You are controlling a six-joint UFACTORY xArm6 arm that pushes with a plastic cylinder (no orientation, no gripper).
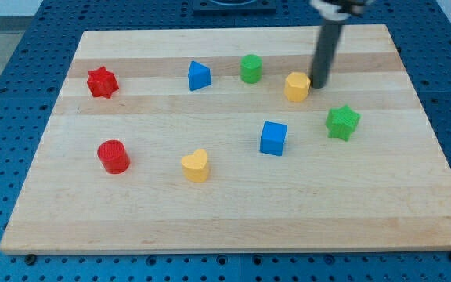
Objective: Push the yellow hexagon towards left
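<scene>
Now my tip [318, 84] just right of yellow hexagon [297, 86]

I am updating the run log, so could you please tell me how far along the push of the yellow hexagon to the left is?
Done: my tip sits just on the view's right of the yellow hexagon, at or very near its edge, so the approach looks finished. In hand: lining up the leftward push. Left: the push itself; the hexagon stands right of the green cylinder, which sits slightly nearer the view's top.
</scene>
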